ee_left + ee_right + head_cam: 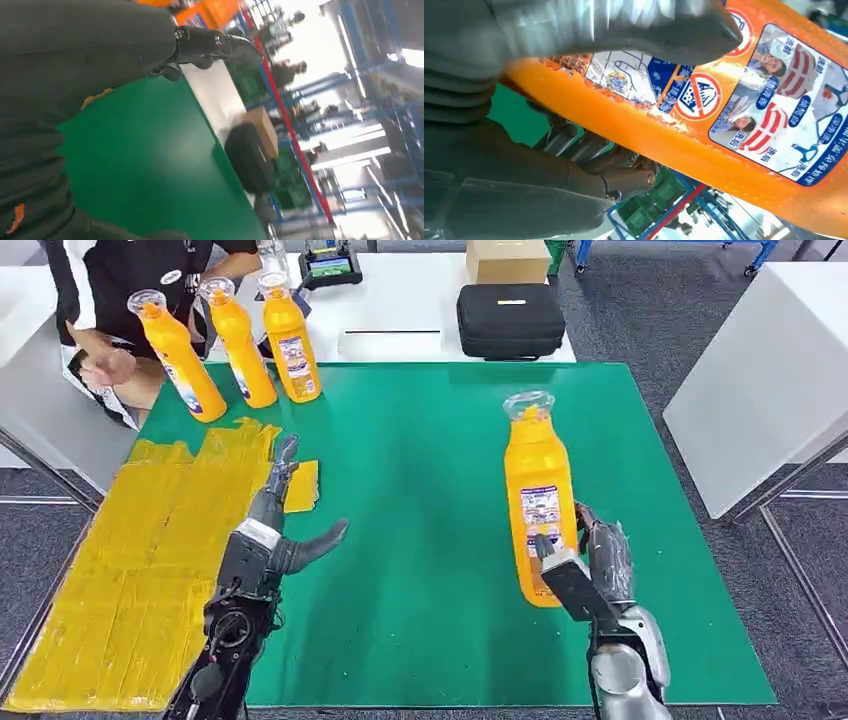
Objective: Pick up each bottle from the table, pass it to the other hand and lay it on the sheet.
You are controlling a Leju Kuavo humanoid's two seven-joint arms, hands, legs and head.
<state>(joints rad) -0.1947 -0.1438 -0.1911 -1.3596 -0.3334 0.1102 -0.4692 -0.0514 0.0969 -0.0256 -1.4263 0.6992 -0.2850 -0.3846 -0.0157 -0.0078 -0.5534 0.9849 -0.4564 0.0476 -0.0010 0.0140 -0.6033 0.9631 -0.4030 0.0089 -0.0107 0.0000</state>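
Observation:
My right hand [590, 565] grips an orange bottle [538, 495] with a clear cap, upright over the right part of the green mat [430, 500]. Up close in the right wrist view, my thumb and fingers [599, 160] wrap the bottle's [704, 115] labelled body. My left hand [275, 530] hovers with fingers spread and nothing in it, at the right edge of the yellow sheet [140, 570]. Three more orange bottles [235, 345] stand in a row at the mat's far left corner. The left wrist view has my left hand's fingertips [220, 45] above the mat.
A person in black [120, 310] leans at the far left corner behind the bottles. A black case [510, 320], a cardboard box [507, 260] and a small device [330, 265] sit on the white table beyond the mat. Another white table [770, 370] stands at the right.

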